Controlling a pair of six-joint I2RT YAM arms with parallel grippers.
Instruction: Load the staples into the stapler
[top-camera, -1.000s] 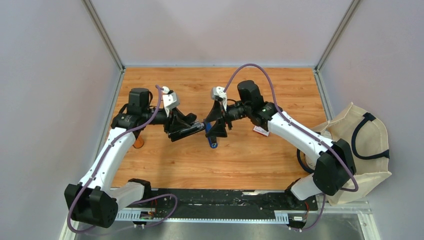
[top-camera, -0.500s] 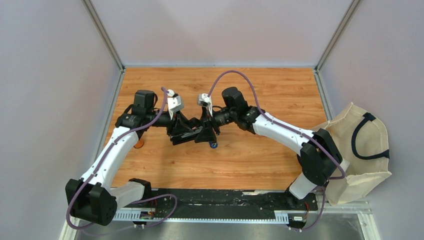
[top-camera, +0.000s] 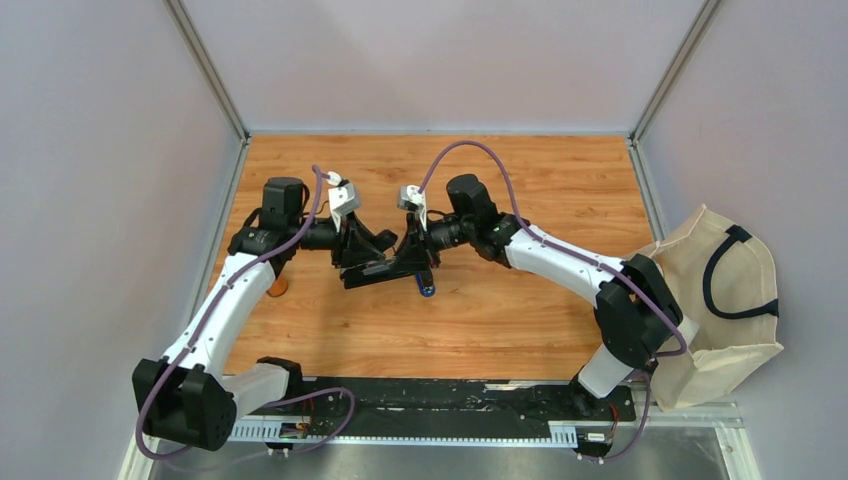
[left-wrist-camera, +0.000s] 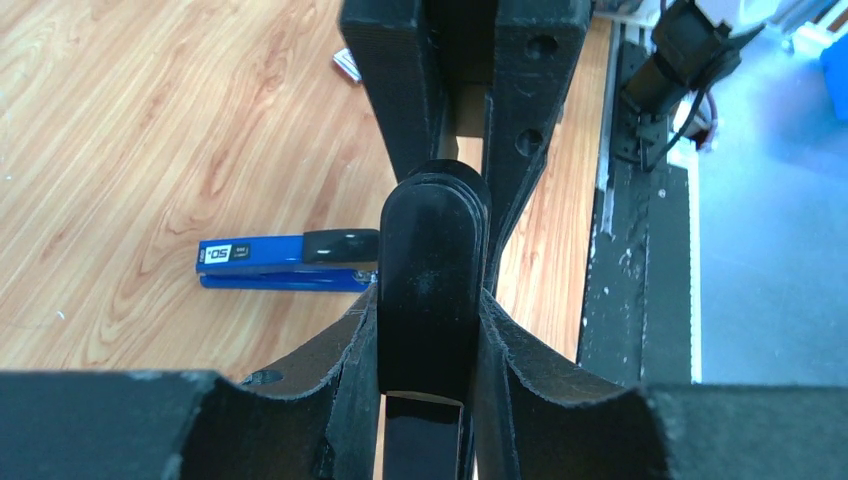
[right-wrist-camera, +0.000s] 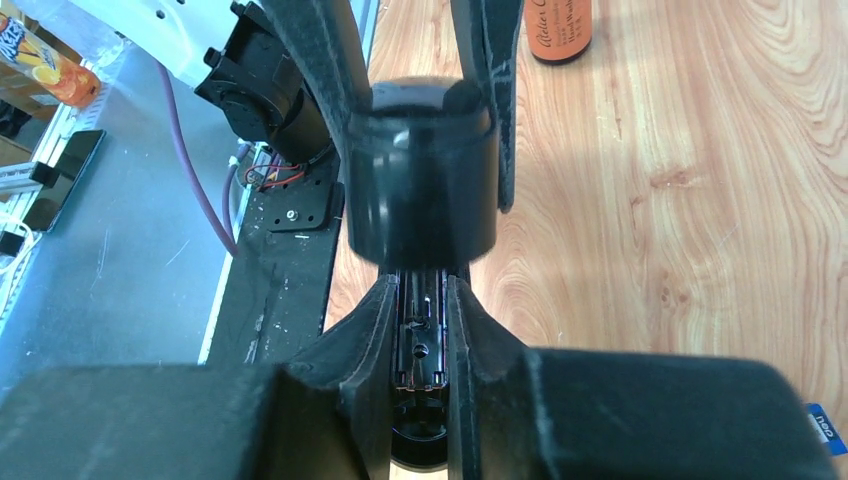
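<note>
A black stapler (top-camera: 392, 268) hangs above the wooden table between both arms. My left gripper (top-camera: 368, 258) is shut on its rounded body (left-wrist-camera: 430, 250), fingers pressed on both sides. From the other end my right gripper (top-camera: 418, 256) is shut on the stapler's narrow metal track (right-wrist-camera: 424, 335), just below the rounded black cap (right-wrist-camera: 420, 170). A blue stapler (top-camera: 427, 289) lies flat on the wood under them (left-wrist-camera: 275, 265). A tiny white box (left-wrist-camera: 347, 65) lies farther off. No staples show.
A brown bottle (right-wrist-camera: 558, 30) stands on the wood near the left arm (top-camera: 277, 285). A beige tote bag (top-camera: 725, 290) hangs off the table's right side. The black base rail (top-camera: 440, 400) runs along the near edge.
My right arm has swung left up to the black stapler and its jaws have closed on the stapler's end. The left gripper has kept its hold, shifting only slightly.
</note>
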